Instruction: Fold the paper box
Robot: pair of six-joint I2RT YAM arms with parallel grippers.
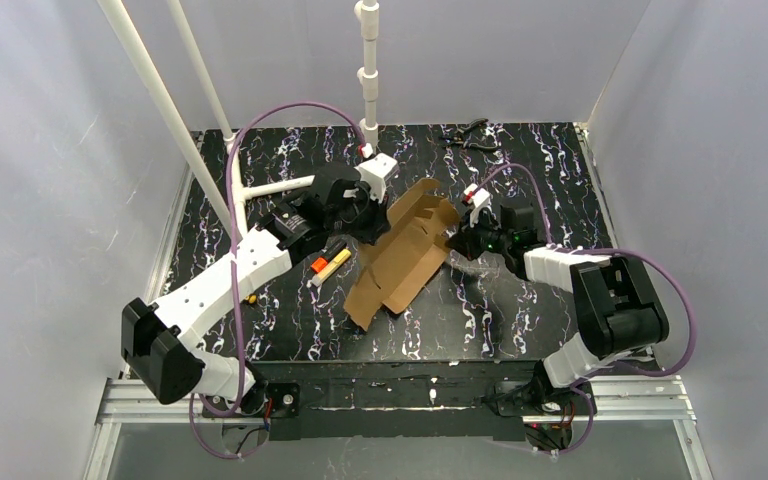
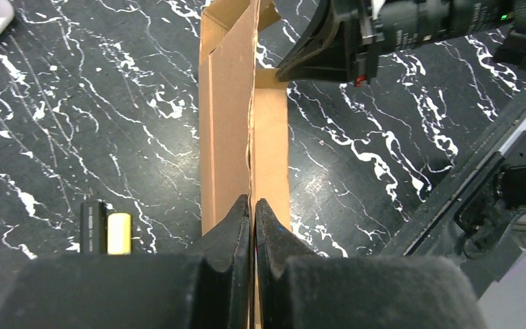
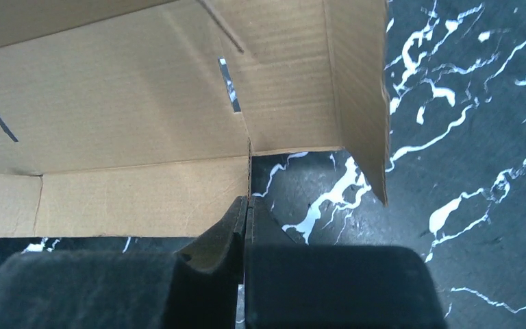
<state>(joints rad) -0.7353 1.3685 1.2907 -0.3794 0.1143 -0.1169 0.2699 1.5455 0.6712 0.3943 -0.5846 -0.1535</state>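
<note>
Top view, paper box (image 1: 405, 255): brown cardboard, partly folded, at the middle of the bench (image 1: 520, 320); slanting from near-left to far-right
Top view, left gripper (image 1: 367, 222): at the box's left long edge
Top view, right gripper (image 1: 457, 240): at the box's right edge, towards its far end
Top view, orange-tipped marker (image 1: 318, 266) and yellow stick (image 1: 338, 260): side by side, just left of the box
Left wrist view, left gripper (image 2: 253, 203): squeezed tight on the upright edge of a cardboard wall (image 2: 229, 116); yellow stick (image 2: 118, 233) on the bench to the left
Right wrist view, right gripper (image 3: 247, 203): closed, pinching the cut edge of a flap (image 3: 144, 195); box interior (image 3: 123, 96) open above
</note>
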